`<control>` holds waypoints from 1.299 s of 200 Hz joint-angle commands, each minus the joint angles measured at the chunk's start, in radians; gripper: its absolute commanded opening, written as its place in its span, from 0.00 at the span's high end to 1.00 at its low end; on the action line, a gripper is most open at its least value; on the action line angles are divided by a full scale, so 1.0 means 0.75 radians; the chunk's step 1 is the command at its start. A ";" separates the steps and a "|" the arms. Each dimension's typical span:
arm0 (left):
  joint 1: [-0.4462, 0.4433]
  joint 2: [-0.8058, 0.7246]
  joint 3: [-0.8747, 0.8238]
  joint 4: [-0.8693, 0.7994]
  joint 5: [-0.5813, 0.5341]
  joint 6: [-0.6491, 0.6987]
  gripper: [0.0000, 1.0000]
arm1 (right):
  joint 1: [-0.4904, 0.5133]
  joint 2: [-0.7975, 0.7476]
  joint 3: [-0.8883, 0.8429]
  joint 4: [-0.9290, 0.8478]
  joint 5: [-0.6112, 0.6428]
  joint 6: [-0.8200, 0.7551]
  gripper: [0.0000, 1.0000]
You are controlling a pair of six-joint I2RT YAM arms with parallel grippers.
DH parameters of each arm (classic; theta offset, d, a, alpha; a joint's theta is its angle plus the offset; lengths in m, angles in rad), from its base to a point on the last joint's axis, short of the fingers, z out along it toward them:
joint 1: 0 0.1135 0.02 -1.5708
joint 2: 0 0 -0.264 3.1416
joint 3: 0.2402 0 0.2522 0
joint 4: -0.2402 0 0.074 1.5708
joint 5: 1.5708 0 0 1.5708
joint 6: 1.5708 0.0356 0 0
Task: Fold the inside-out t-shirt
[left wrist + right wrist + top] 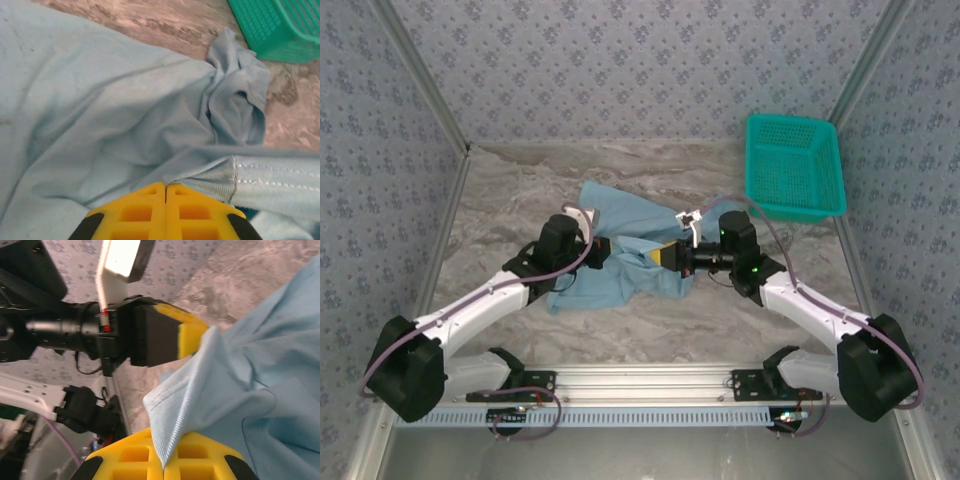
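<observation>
The inside-out t-shirt (625, 225) lies crumpled in the middle of the table, light blue, with its ribbed neck edge lifted between the two arms. My left gripper (613, 250) is shut on that ribbed edge; in the left wrist view its yellow fingers (145, 212) meet at the gripper tip (166, 186) with the cloth (100, 115) pinched there. My right gripper (665, 257) faces it from the right and is shut (167, 465) on a stitched ribbed fold of the same shirt (260, 390). The left gripper's yellow finger (192, 335) shows close ahead in the right wrist view.
A teal mesh basket (793, 165) stands at the back right of the marbled table (650, 330), and its corner (280, 25) shows beyond a bunched sleeve. Patterned walls close in the table on three sides.
</observation>
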 commanded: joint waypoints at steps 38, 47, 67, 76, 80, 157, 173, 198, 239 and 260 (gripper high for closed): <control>0.015 -0.070 0.068 -0.190 -0.063 0.088 0.48 | -0.030 0.057 -0.011 0.262 -0.128 0.159 1.00; 0.015 -0.141 0.021 -0.146 0.027 0.119 0.45 | -0.032 0.060 -0.012 0.258 -0.121 0.158 1.00; 0.013 -0.287 -0.095 0.034 0.361 0.161 0.41 | -0.031 0.059 -0.008 0.251 -0.111 0.158 1.00; 0.011 -0.321 -0.138 0.155 0.505 0.149 0.40 | -0.033 0.059 -0.008 0.245 -0.114 0.158 1.00; 0.009 -0.324 -0.151 0.207 0.561 0.143 0.40 | -0.034 0.058 -0.008 0.241 -0.113 0.158 1.00; 0.003 0.036 0.076 0.369 0.974 0.198 0.35 | -0.033 -0.038 0.028 -0.093 -0.037 -0.096 1.00; 0.003 0.084 0.104 0.368 1.018 0.188 0.36 | -0.033 -0.042 0.024 -0.105 -0.038 -0.103 1.00; 0.001 0.140 0.125 0.364 1.053 0.179 0.40 | -0.033 -0.050 0.024 -0.112 -0.034 -0.109 1.00; -0.011 0.189 0.154 0.346 1.076 0.189 0.49 | -0.033 -0.057 0.021 -0.120 -0.032 -0.109 1.00; -0.014 0.199 0.161 0.300 1.054 0.215 0.50 | -0.034 -0.059 0.021 -0.118 -0.028 -0.108 1.00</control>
